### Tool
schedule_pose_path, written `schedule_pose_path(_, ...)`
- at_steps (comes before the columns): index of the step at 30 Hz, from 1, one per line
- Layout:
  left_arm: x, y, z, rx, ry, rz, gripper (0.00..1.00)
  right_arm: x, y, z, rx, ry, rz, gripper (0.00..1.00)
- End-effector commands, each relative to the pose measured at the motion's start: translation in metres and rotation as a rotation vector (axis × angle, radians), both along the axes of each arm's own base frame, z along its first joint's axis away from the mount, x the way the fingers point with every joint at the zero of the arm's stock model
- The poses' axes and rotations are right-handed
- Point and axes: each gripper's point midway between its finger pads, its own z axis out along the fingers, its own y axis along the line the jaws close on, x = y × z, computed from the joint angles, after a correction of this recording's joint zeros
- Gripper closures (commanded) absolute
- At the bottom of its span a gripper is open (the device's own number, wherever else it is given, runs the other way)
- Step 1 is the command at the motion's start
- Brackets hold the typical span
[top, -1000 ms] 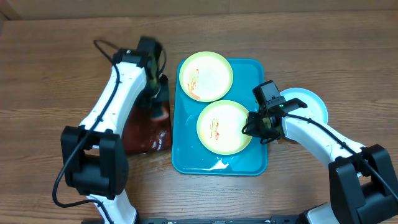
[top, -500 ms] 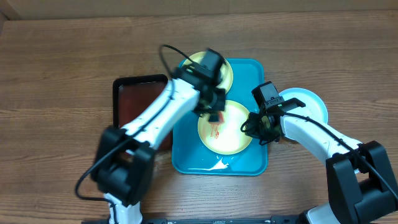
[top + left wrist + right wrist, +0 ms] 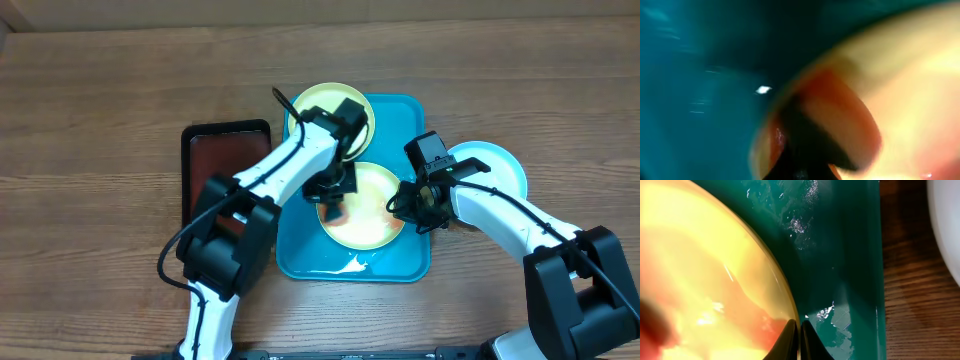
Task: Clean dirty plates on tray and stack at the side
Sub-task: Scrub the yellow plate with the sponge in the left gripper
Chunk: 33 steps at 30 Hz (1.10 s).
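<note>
The turquoise tray (image 3: 412, 118) holds two yellow-green plates. The far plate (image 3: 312, 112) is partly hidden by my left arm. The near plate (image 3: 372, 212) has red smears. My left gripper (image 3: 336, 196) is down on the near plate's left part, shut on a reddish-brown sponge (image 3: 334, 208). In the blurred left wrist view the sponge (image 3: 840, 115) lies against the plate (image 3: 920, 75). My right gripper (image 3: 410, 205) is shut on the near plate's right rim; its fingertips (image 3: 790, 332) pinch the rim (image 3: 782, 305). The mint-blue plate (image 3: 492, 170) lies on the table to the right of the tray.
A black-rimmed brown-red tray (image 3: 225, 165) sits on the table left of the turquoise tray. Wet patches shine on the turquoise tray floor (image 3: 840, 255) and near its front edge (image 3: 352, 264). Wooden table (image 3: 910, 305) lies between the tray and the mint-blue plate (image 3: 950, 220).
My left arm swung from the brown-red tray to the turquoise tray, carrying the sponge, and now presses it on the near plate. My right gripper has kept its hold on the rim.
</note>
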Motion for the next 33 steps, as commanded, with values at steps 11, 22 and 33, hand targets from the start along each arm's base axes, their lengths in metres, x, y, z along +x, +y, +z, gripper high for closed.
schedule_pose_path(11,0.003,-0.063,-0.011,-0.309,0.052,-0.113,0.96,0.000,-0.004,-0.005,-0.019,0.008,-0.016,0.96)
schedule_pose_path(22,-0.037,-0.104,-0.016,-0.475,0.190,-0.229,0.96,0.000,-0.004,-0.005,-0.018,0.007,-0.016,0.96)
schedule_pose_path(33,-0.023,0.025,-0.019,0.161,0.174,-0.113,0.96,0.000,-0.004,-0.005,-0.018,0.008,-0.016,0.96)
